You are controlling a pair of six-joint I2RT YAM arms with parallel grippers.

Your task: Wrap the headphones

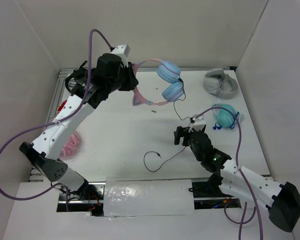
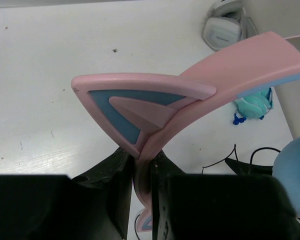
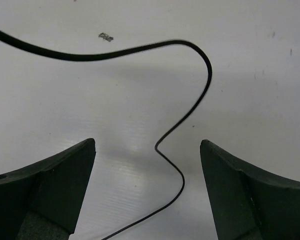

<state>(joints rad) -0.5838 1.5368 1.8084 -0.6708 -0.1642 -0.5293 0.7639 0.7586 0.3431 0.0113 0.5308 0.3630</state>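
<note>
Headphones with thin pink cat-eared headband and light blue round ear cups (image 1: 168, 73) at far middle of white desk (image 1: 115, 145), headband pinched tight by left fingers (image 2: 115, 172). Right fingers (image 3: 55, 175) spread wide, thin black cable (image 3: 190, 112) lying between them. Risk: thin cable slips out on closing. Only right wrist view shows that; top view alone shows loose plug end

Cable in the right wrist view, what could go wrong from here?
The cable is thin and kinked inside the open right hand; closing could miss it or let it slip. The left hand pinches only the narrow headband, so a tug on the cable might twist the raised headphones loose.
</note>
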